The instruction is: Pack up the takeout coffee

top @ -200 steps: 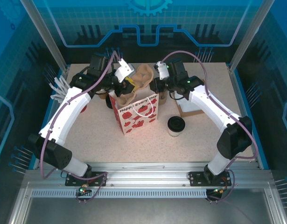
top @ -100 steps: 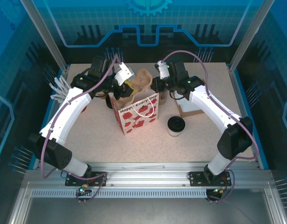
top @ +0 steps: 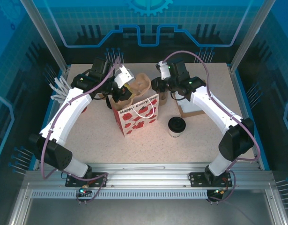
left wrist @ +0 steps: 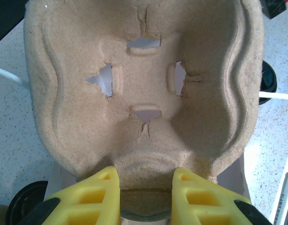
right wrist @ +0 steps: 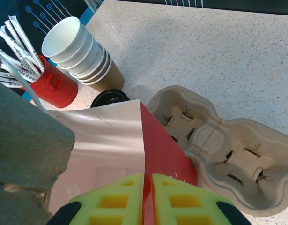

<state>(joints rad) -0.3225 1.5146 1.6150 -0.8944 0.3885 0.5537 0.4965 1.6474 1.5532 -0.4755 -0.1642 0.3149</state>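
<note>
The takeout coffee [top: 177,125] is being seen upright on the bench [top: 204,140] with its dark lid on. It is being shown at about 4 o'clock from the red-and-white paper bag [top: 136,115], a little apart from it and well apart from both end effectors. The bag is being stood upright near the middle of the bench with its mouth open.

The bag's rim is being pinched at the 2 o'clock corner by the right end effector [right wrist: 146,180]. Its yellow fingers are being pressed almost together, with only the red wall between them.

A brown carrier tray [left wrist: 144,93] is being gripped by its edge in the left end effector [left wrist: 144,177], the fingers being closed onto the cardboard. The tray is being held tilted over the far side of the bag's mouth, at 12 o'clock.

In the right wrist view a second carrier tray [right wrist: 218,145] is being shown lying flat on the bench, just beside the bag's red wall. A stack of white cups [right wrist: 80,47], a red holder of wrapped straws [right wrist: 52,89] and another black lid [right wrist: 108,97] are being seen toward 10 o'clock of the bag.
</note>
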